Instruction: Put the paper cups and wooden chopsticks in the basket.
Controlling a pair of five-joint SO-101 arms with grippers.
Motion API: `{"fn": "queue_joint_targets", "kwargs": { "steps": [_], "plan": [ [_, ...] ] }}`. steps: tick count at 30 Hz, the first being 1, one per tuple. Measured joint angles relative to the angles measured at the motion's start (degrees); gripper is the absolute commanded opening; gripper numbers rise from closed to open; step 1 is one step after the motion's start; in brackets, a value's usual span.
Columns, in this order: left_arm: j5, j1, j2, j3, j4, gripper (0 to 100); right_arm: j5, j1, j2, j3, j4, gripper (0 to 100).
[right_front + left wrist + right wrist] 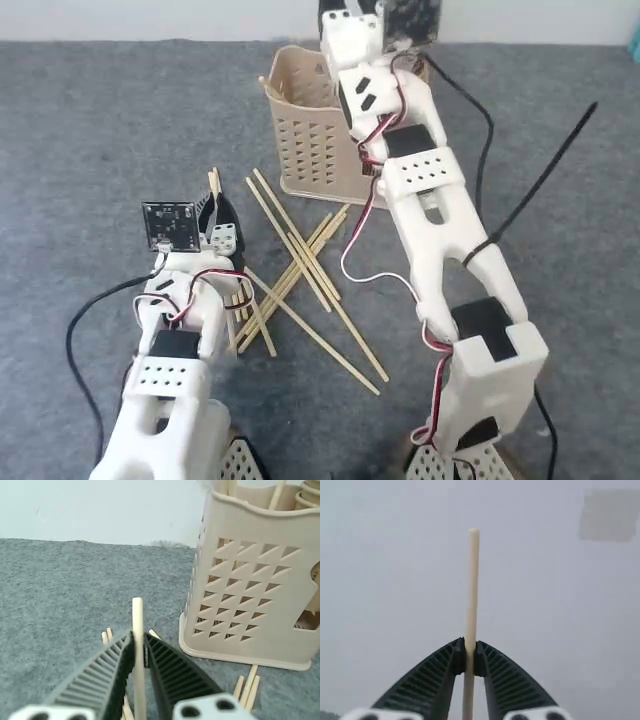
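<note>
My left gripper (139, 642) is shut on a wooden chopstick (137, 617) whose tip pokes out past the fingers. In the high view this left gripper (217, 208) hovers left of the pile of several loose chopsticks (300, 268) on the grey carpet. The beige basket (303, 140) stands at the back, a short way beyond the left gripper, with chopsticks (276, 494) and a stack of paper cups (309, 497) inside. My right gripper (470, 652) is shut on another chopstick (472, 580), held up against a pale wall. The right arm (415, 170) stretches over the basket's right side.
Grey carpet (110, 130) covers the table, with free room on the left and far right. A thin black cable sticks out from the right arm. Red, white and black cables (365, 265) hang from the right arm near the loose chopsticks.
</note>
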Motion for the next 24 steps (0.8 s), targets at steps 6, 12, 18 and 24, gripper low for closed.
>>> {"fn": "queue_joint_targets", "kwargs": {
  "steps": [6,12,18,24],
  "plan": [
    [0.0,0.0,0.0,0.0,0.0,1,-3.08,0.0,-7.56,0.0,16.97,16.2],
    [0.0,0.0,0.0,0.0,0.0,1,-3.08,0.0,-19.16,0.0,35.43,16.2],
    [0.0,-1.67,0.0,0.0,0.0,1,-3.25,0.26,-30.77,0.0,65.23,13.9],
    [0.0,-2.02,0.0,0.0,0.0,1,-9.85,0.35,-38.42,7.65,83.78,1.6]
  ]
}}
